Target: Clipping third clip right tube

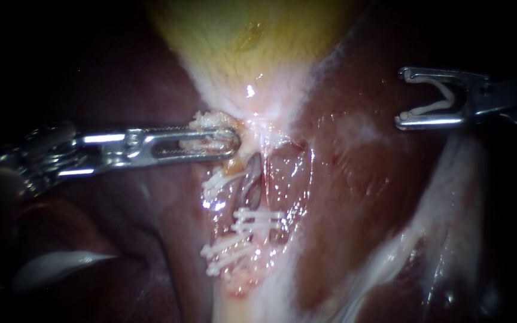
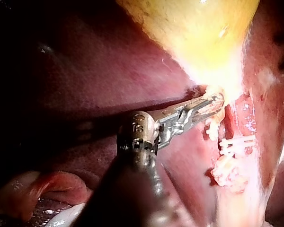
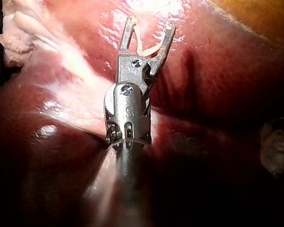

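endoscope: silver left tool (image 1: 213, 140) clamped on pale tissue (image 1: 209, 121) below yellow gallbladder (image 1: 246, 30); right tool (image 1: 402, 98) spread, cradling open white clip (image 1: 429, 109), far from clipped pinkish tubes (image 1: 254, 182). left wrist: same grip. right wrist: clip touching both jaws.

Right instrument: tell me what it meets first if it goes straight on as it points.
Likely the gallbladder's pale neck, above the left instrument's grip and the clips. The right instrument, carrying a loaded clip, points across liver; depth is unclear, so it could brush that first.
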`<state>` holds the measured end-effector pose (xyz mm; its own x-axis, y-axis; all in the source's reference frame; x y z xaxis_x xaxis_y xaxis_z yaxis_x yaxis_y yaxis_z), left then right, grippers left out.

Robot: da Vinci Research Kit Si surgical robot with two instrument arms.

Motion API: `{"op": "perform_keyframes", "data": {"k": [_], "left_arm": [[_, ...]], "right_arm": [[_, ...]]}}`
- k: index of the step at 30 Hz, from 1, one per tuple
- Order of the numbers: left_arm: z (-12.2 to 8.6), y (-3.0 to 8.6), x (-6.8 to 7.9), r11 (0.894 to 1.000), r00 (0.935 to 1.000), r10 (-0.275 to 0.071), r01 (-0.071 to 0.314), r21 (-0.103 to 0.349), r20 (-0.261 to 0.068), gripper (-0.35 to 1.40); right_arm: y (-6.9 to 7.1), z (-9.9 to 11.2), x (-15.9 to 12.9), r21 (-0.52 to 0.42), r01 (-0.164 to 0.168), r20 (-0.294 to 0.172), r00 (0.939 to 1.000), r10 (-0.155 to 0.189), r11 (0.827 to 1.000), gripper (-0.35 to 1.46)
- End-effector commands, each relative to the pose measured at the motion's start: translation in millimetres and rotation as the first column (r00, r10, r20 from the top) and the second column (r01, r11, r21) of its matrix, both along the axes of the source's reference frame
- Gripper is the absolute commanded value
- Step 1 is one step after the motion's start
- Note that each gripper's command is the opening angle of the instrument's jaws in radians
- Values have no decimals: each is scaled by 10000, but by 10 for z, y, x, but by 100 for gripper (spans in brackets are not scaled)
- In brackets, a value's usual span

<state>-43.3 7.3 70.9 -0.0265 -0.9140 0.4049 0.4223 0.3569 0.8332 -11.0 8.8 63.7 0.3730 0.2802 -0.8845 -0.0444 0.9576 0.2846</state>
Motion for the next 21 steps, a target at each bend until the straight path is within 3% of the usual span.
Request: {"op": "perform_keyframes", "data": {"k": [1,11,18,21], "left_arm": [[0,0,0,10000,10000,43,-42,22,-26,-35],[-9,4,5,9999,10000,70,-70,77,1,-35],[-27,21,27,9997,10000,6,-5,259,-65,-35],[-35,28,37,9998,9999,-104,105,142,-46,-35]], "right_arm": [[0,0,0,0,2,-2,10000,-2,10000,49],[-1,-1,1,0,-1,0,10000,1,10000,49],[-1,-1,1,1,-1,-1,10000,1,10000,49],[-1,-1,1,1,-1,-1,10000,1,10000,49]]}}
